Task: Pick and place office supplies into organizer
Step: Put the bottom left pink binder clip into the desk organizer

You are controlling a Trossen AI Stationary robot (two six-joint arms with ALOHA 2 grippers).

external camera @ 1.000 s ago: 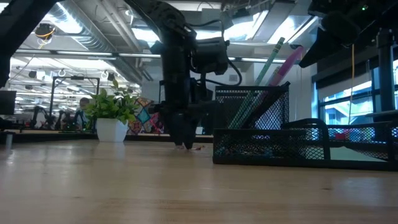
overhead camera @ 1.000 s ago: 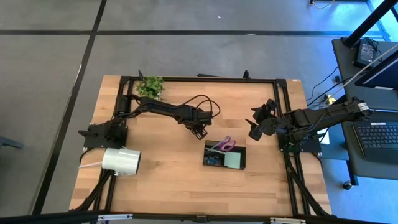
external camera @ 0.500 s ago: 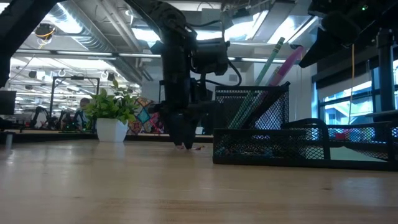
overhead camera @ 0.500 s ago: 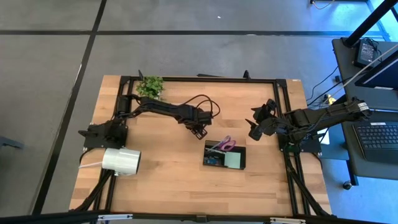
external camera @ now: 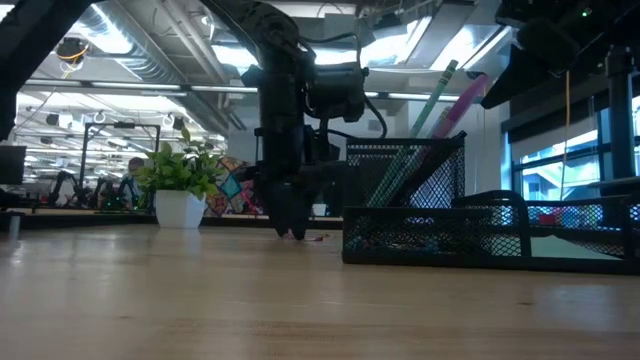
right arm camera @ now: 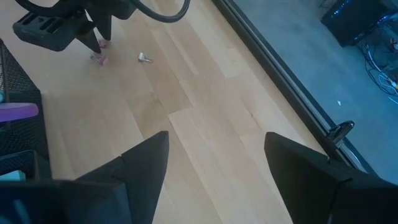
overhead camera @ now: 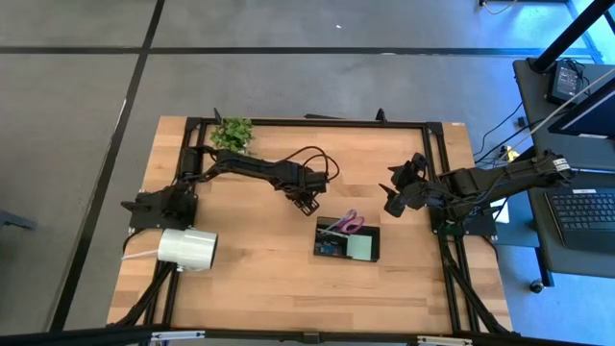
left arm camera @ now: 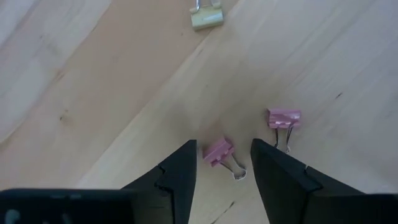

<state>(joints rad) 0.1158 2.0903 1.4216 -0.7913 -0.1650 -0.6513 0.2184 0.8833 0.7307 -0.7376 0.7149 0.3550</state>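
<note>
Little has moved since the earlier frames: the left arm has shifted slightly, the right arm sits just as it did, and the clips lie where they were. In the low view, the bare wooden table (external camera: 200,300) fills the foreground, then the black mesh organizer (external camera: 480,235) stands to the right with green pens (external camera: 425,105) and the purple-handled scissors (external camera: 462,100) sticking up from its tall compartment. From above, the pale green sticky-note pad (overhead camera: 362,249) lies in the organizer's right-hand section. Just behind the organizer's left end, the left gripper (left arm camera: 224,163) is down at the table surface, its fingers parted with a pink binder clip (left arm camera: 219,153) between them, not pinched. A second pink clip (left arm camera: 284,118) lies just beside one finger, and a pale yellow-green clip (left arm camera: 206,17) sits farther off. The right gripper (overhead camera: 395,195) hovers near the table's right edge, fingers spread wide and holding nothing. Beyond, the small green plant (external camera: 180,180) stands at the far edge, and the big white roll (overhead camera: 187,250) rests near the left side
</note>
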